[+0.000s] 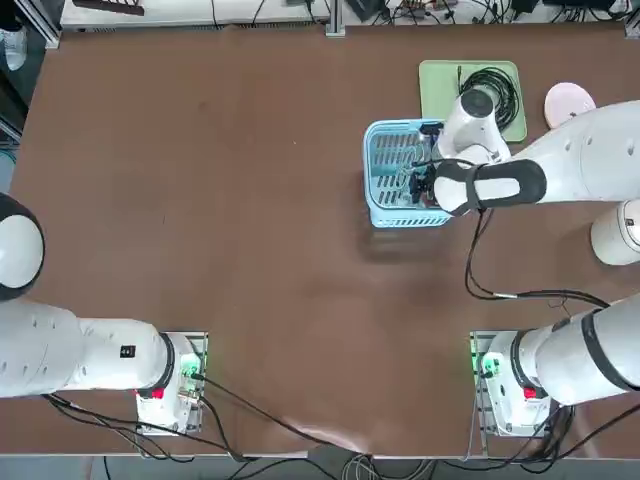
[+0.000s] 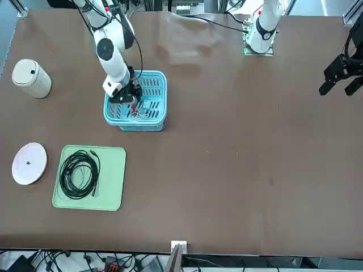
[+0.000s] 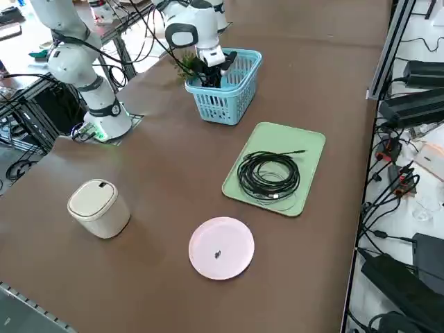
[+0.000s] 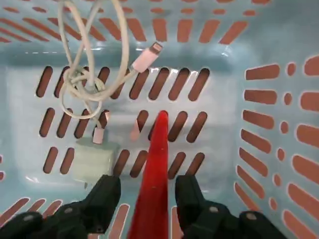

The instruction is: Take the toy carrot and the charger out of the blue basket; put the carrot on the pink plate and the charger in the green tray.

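Right gripper (image 4: 147, 199) is down inside the blue basket (image 1: 385, 170), upper right of centre in the top view. Its fingers (image 4: 102, 196) stand apart, one on each side of the toy carrot (image 4: 155, 169), which leans against the basket rim with its tip pointing away from the wrist. Whether the pads already touch the carrot I cannot tell; gaps look slim on both sides. No lift visible.

Step in hand, as I judge it: grasping the carrot. To do it well, keep the fingers centred on the thick part of the body, not the narrowing tip, which would slip out. Close evenly, then rise straight up so the basket wall is cleared. The charger (image 4: 94, 157) sits just beside the near finger, its pale cable (image 4: 82, 74) looped beyond; a sideways drift could catch the block or snag the cable.

Destinations: pink plate (image 3: 222, 248) low centre in the right side view, bare apart from one small dark speck; green tray (image 3: 277, 170) between it and the basket, carrying a coiled black cable (image 3: 268, 175).

View differences: only the wrist view shows the carrot, charger and finger spacing clearly. In the top view the arm hides part of the basket. The front and side views give plate and tray positions on the tabletop (image 2: 238, 170).
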`<state>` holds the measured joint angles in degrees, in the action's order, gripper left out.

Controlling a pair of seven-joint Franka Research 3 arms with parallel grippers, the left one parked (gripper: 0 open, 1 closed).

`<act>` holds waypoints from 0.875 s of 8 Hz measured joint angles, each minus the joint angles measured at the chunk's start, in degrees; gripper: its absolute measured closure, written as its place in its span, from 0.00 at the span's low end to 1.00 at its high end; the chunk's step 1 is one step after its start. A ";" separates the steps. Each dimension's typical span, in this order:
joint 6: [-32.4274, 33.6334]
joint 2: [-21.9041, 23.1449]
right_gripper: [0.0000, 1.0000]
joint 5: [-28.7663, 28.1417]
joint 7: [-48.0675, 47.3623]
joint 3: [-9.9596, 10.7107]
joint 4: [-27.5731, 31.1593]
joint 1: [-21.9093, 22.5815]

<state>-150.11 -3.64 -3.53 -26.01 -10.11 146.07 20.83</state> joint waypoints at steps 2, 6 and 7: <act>0.00 -0.10 0.56 0.00 -0.08 0.00 0.00 0.07; 0.05 -0.08 0.67 0.00 -0.24 0.17 0.00 0.06; -0.05 -0.01 0.69 0.01 -0.20 0.19 -0.21 0.10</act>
<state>-150.16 -3.65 -3.53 -26.21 -9.92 145.86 20.93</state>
